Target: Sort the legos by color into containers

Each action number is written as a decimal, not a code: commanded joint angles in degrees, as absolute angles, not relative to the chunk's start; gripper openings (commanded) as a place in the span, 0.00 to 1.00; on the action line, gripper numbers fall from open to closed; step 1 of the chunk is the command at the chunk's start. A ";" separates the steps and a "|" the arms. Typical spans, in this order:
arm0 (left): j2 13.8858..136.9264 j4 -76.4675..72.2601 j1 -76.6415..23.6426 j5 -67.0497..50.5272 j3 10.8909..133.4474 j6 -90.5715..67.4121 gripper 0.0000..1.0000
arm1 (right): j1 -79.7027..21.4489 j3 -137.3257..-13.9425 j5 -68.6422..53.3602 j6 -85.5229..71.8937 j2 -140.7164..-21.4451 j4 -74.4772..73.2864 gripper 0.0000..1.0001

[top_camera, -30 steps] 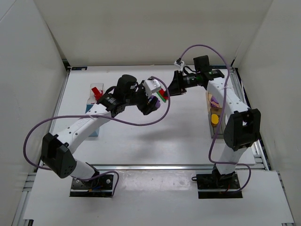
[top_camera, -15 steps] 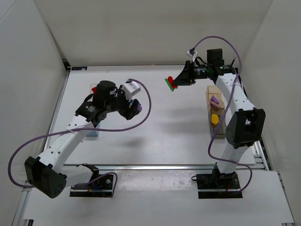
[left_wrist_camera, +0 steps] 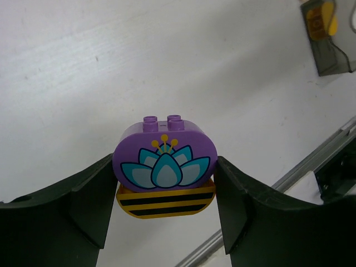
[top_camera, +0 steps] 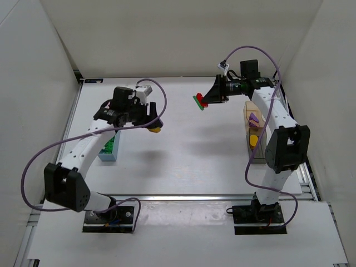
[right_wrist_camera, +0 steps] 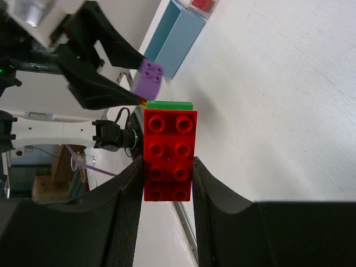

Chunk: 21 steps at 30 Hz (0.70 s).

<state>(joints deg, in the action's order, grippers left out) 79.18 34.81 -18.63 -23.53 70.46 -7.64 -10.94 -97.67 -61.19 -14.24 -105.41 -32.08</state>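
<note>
- Jaws of the left gripper point(left_wrist_camera: 164, 183) are standing mostly open, pinching a purple lotus brick point(left_wrist_camera: 164, 153) stacked on a yellow striped brick point(left_wrist_camera: 166, 201).
- In the left wrist view the purple brick's studs are pointing to 12 o'clock and its long axis is running 9 to 3, across the jaws.
- Jaws of the right gripper point(right_wrist_camera: 167, 172) are sitting narrow, squeezing the long sides of a red brick point(right_wrist_camera: 169, 150) backed by a green brick point(right_wrist_camera: 169, 104). Its studs are facing the wrist camera and its long axis is lying along the fingers.
- Seen from above, this stack is hanging at 1 o'clock, slanting roughly 10 to 4.
- A second ago both grippers were meeting mid-table. Now the left one is sitting at 10 o'clock, with the light blue box point(top_camera: 109, 151) uncovered.
</note>
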 commanded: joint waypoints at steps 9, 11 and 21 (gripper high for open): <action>98.25 34.72 -27.07 -2.21 79.53 -24.17 0.10 | -10.99 -93.43 -54.50 -5.90 -94.50 -37.35 0.00; 101.49 34.19 -27.51 -1.15 81.90 -24.78 0.10 | -10.64 -91.86 -53.45 -4.93 -92.65 -38.23 0.00; 110.03 32.08 -27.86 0.35 85.87 -21.45 0.59 | -9.58 -87.72 -51.68 -2.81 -87.54 -40.25 0.00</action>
